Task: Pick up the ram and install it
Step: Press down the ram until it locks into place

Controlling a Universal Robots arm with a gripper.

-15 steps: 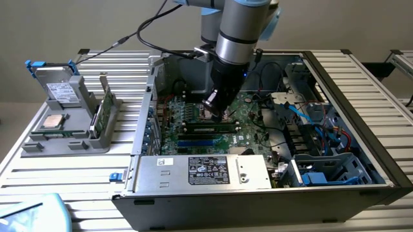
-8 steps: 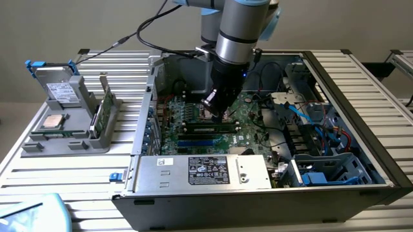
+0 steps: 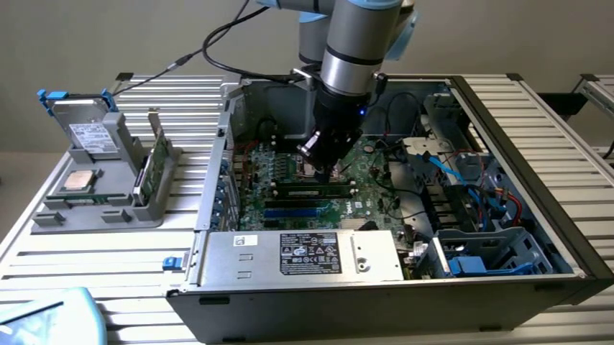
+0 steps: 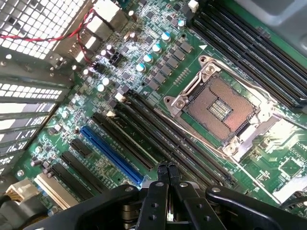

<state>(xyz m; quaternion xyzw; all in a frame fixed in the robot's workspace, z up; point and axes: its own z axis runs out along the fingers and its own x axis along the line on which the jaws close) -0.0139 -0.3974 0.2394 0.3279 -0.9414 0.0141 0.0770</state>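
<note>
The arm reaches down into the open computer case (image 3: 499, 237), and the gripper (image 3: 324, 167) hangs low over the motherboard (image 3: 287, 188), right above the memory slots. In the wrist view the gripper (image 4: 167, 168) has its two black fingers (image 4: 161, 170) pressed together at the tips with nothing between them, poised over the long black memory slots (image 4: 158, 139) beside the open processor socket (image 4: 221, 111). And the ram (image 3: 307, 191)? In the exterior view a dark green stick lies along a slot on the motherboard, just below the fingertips and apart from them; whether it is fully seated can't be told. In the wrist view one slot shows a greenish strip (image 4: 139, 139) running along it, ahead of the fingertips. Outside the case, on the exterior view's left, a grey holder tray (image 3: 96, 208) stands on the slatted table (image 3: 57, 273), carrying a processor chip (image 3: 79, 181) and an upright green board (image 3: 146, 172).
</note>
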